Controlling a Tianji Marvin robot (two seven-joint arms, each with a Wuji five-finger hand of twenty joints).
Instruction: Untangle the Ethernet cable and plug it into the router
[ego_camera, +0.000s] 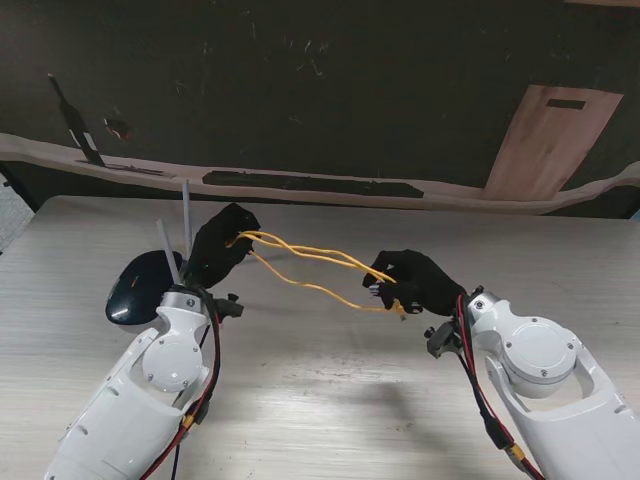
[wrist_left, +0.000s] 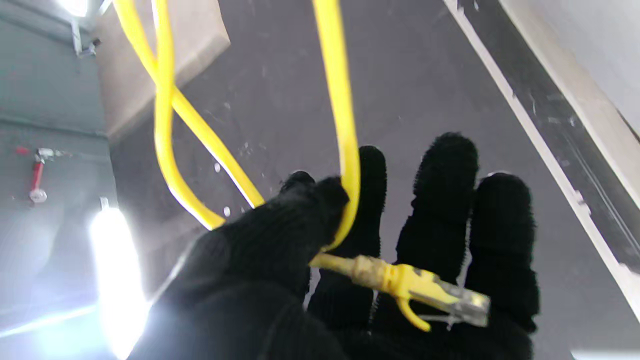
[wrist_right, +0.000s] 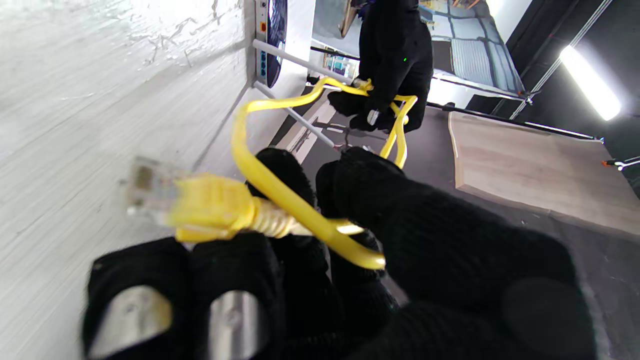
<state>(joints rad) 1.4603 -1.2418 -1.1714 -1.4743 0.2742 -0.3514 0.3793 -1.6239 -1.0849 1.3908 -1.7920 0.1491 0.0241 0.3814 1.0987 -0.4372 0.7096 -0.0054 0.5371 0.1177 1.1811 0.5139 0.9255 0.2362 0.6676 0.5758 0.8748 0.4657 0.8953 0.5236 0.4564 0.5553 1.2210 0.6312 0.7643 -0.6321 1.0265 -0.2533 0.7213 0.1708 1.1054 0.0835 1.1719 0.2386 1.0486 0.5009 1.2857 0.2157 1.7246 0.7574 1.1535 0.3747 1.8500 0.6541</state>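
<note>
A yellow Ethernet cable (ego_camera: 310, 262) hangs in several strands in the air between my two black-gloved hands. My left hand (ego_camera: 220, 245) holds one end; the left wrist view shows the thumb pinching the cable (wrist_left: 345, 165) just behind its clear plug (wrist_left: 450, 300), which lies across the fingers. My right hand (ego_camera: 415, 280) is shut on the other end, where the cable (wrist_right: 280, 195) bends back from its plug (wrist_right: 165, 195). The dark router (ego_camera: 145, 285) with two grey antennas (ego_camera: 186, 215) sits on the table on my left, partly behind my left forearm.
The pale wooden table (ego_camera: 330, 380) ends at its far edge against a dark wall. A wooden board (ego_camera: 550, 140) stands upright on the wall at the far right. My white forearms rise from both near corners.
</note>
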